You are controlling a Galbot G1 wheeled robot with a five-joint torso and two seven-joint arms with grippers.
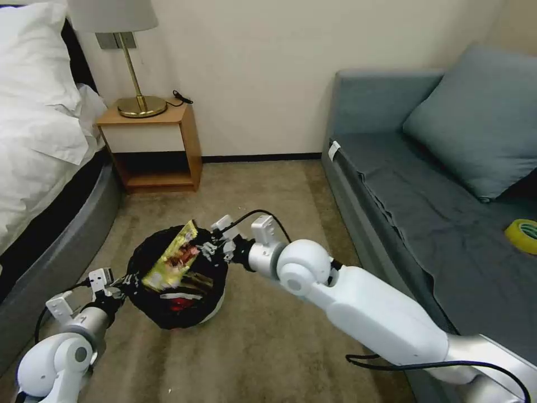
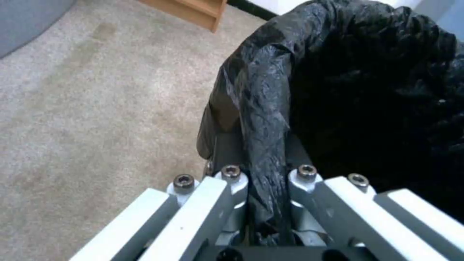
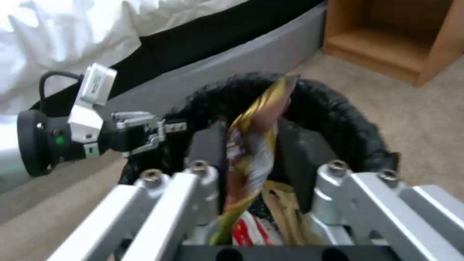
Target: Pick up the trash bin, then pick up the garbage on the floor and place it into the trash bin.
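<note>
The bin (image 1: 184,302) hangs above the carpet (image 1: 257,190), between the bed (image 1: 33,168) and the sofa (image 1: 447,224), with its black bag (image 2: 261,108) folded over the rim. The left end effector (image 2: 265,188) is closed on this rim, bag and wall together between its fingers, so I judge that it holds the bin up and open for the other arm. The right end effector (image 1: 215,246) is over the mouth of the bin; in the right wrist view the wrapper (image 3: 256,134) stands upright between its fingers (image 3: 208,148), which are narrow but seem a little apart from it, so I cannot tell if it grips the wrapper or has let it go. The wrapper is in the air above the mouth of the bin. Under it a red-and-white packet (image 3: 249,232) and a brown paper bag (image 3: 285,210) lie in the bin. Their lower parts are hidden behind the fingers, and the white wall of the bin is almost fully covered by the bag. A yellow tape roll (image 1: 523,235) lies on the sofa, cut by the picture's edge.
</note>
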